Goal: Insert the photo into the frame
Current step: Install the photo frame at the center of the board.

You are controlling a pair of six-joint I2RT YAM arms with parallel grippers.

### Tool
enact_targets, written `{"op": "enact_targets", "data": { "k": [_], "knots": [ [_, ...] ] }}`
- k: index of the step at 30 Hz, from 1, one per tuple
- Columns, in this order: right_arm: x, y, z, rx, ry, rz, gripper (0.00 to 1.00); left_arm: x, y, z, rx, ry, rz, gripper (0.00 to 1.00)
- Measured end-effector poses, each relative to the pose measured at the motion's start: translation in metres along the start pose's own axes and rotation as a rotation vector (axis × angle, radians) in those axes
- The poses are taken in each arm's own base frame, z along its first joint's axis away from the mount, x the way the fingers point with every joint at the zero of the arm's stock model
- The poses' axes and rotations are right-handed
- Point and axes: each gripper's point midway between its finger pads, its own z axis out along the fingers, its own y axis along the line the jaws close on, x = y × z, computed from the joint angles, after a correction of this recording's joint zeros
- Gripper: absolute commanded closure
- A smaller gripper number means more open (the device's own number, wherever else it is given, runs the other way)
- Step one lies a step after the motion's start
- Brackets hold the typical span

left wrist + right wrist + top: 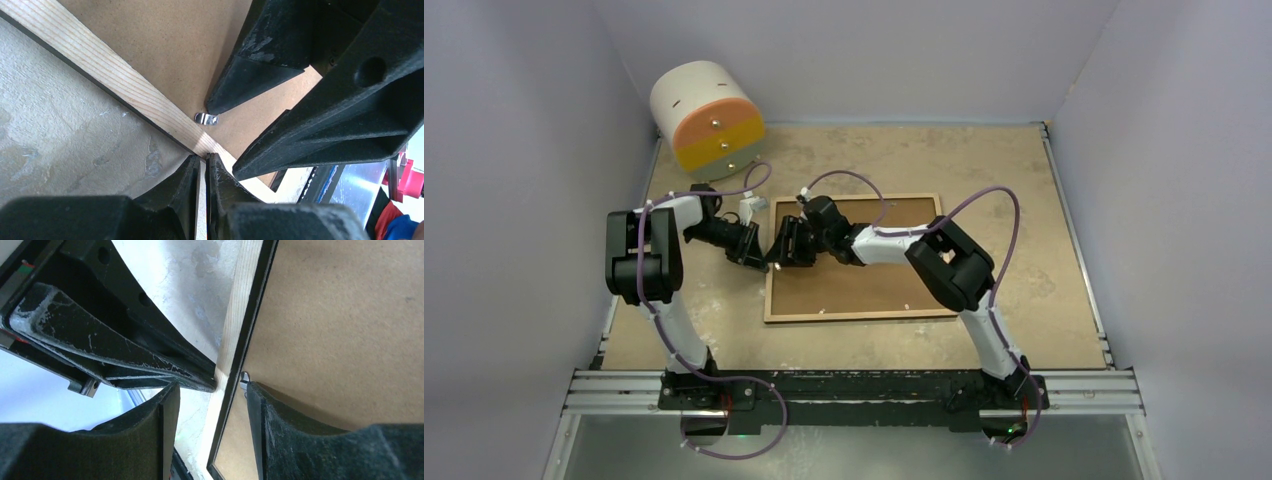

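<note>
1. Table (1044, 250): mottled tan top, pale walls on three sides.
2. Frame (864, 316): lies flat, back side up, mid-table btwn both arms. We see its light-wood rim w/ black edging.
3. Brown hardboard backing panel (864, 285): sits inside the rim and fills it.
4. Pale cylinder (709, 115): orange/yellow face, in the back-left corner, well apart from the frame.
5. Right gripper (211, 390): at the frame's left side, jaws apart and straddling the rim. One finger is outside over the table. The other is on the backing panel, tip touching the clip. It grips nothing.
6. Left gripper (204, 162): comes in from outside the frame, just beside the right gripper. Its fingers are nearly closed, tips against the rim's outer edge.
7. Small metal clip (206, 118): lies on the backing panel, just inside the rim.
</note>
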Motion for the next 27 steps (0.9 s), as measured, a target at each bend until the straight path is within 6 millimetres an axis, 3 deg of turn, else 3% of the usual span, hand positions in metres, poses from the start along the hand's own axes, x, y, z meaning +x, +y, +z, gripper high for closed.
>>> {"op": "enact_targets", "data": {
  "k": [21, 27],
  "knots": [
    [-0.001, 0.004, 0.004, -0.073, 0.039, 0.011, 0.47, 0.000, 0.000, 0.000, 0.000, 0.001, 0.002, 0.96],
    [-0.012, -0.002, -0.002, -0.072, 0.041, 0.017, 0.39, 0.000, -0.001, -0.002, 0.003, 0.008, 0.026, 0.93]
  ]
}}
